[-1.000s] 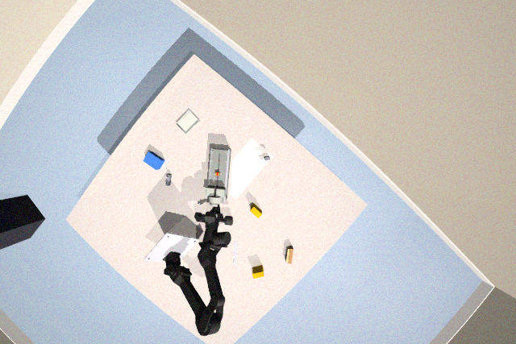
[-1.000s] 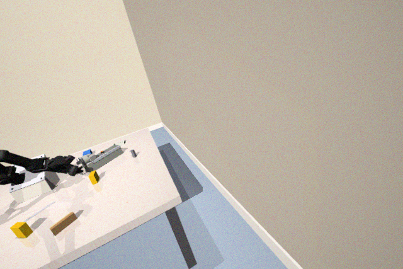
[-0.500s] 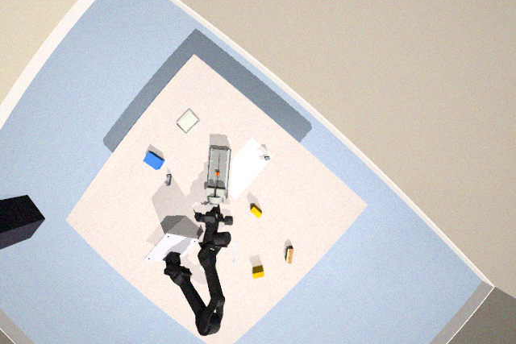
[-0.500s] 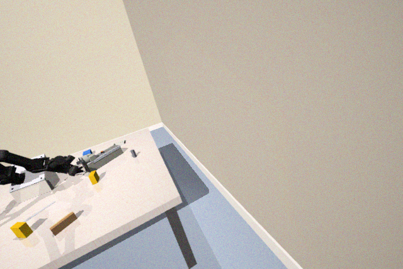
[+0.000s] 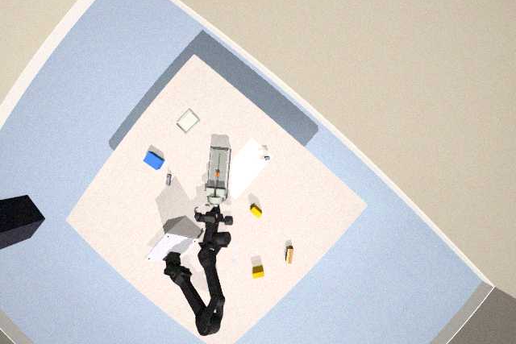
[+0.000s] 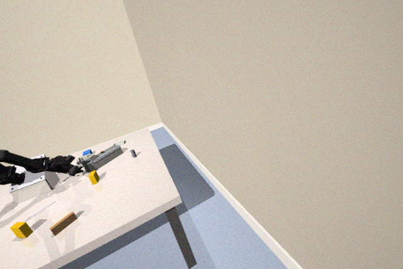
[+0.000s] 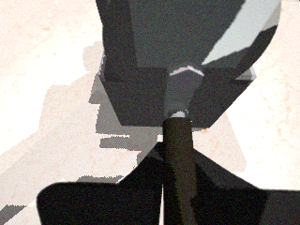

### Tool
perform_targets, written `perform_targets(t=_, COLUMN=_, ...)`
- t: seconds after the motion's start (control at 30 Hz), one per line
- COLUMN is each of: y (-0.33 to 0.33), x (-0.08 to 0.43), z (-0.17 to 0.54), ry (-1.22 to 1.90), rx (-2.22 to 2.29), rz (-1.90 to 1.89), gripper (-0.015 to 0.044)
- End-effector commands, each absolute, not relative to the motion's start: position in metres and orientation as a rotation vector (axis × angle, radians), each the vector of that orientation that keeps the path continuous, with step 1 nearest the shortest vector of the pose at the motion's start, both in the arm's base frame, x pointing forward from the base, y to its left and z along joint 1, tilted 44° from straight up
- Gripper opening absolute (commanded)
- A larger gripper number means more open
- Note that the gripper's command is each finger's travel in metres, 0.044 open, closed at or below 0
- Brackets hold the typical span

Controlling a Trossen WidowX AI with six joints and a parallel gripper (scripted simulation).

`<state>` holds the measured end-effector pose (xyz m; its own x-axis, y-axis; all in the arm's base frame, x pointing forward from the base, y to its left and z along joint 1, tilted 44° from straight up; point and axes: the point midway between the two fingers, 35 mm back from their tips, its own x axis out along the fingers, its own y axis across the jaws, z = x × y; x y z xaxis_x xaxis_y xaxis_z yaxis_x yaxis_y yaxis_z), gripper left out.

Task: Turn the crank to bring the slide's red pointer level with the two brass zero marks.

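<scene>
The grey machine [image 5: 223, 161] [image 6: 109, 158] is a long narrow slide unit lying on the table. Its red pointer [image 5: 217, 173] [image 6: 102, 151] is a small orange-red spot on the middle line, somewhat nearer the crank end. The brass zero marks are too small to make out, so I cannot tell whether the pointer is level with them. The dark crank handle [image 7: 178, 145] points toward me in the wrist view, below the machine's dark end. My gripper [image 5: 215, 208] [image 6: 82, 170] [image 7: 171, 147] is shut on this handle at the near end of the machine.
A white-topped grey box [image 5: 168, 244] [image 6: 31, 184] stands close left of the arm. A yellow block [image 5: 255, 210] [image 6: 94, 177] stands right of the gripper; another yellow block [image 5: 258, 271] and a wooden block [image 5: 289, 254] are nearer the base. A blue block [image 5: 153, 160] lies left of the machine.
</scene>
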<state>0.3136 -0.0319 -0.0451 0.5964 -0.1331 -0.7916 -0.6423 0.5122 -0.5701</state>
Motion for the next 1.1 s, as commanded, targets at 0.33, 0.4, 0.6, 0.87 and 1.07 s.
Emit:
perform_targets(t=0.33, y=-0.032, x=0.314, z=-0.045, ry=0.907, rx=-1.011, rz=0.363, gripper=0.021)
perform_targets(t=0.4, y=-0.032, x=0.314, z=-0.045, ry=0.907, rx=-1.011, rz=0.363, gripper=0.0263)
perform_targets(t=0.6, y=-0.032, x=0.314, z=-0.045, ry=0.907, rx=-1.011, rz=0.363, gripper=0.042)
perform_targets(t=0.87, y=-0.018, x=0.314, z=-0.031, ry=0.908, rx=-1.009, rz=0.364, gripper=0.044)
perform_targets(t=1.07, y=-0.003, x=0.312, z=-0.015, ry=0.907, rx=-1.009, rz=0.364, gripper=0.044)
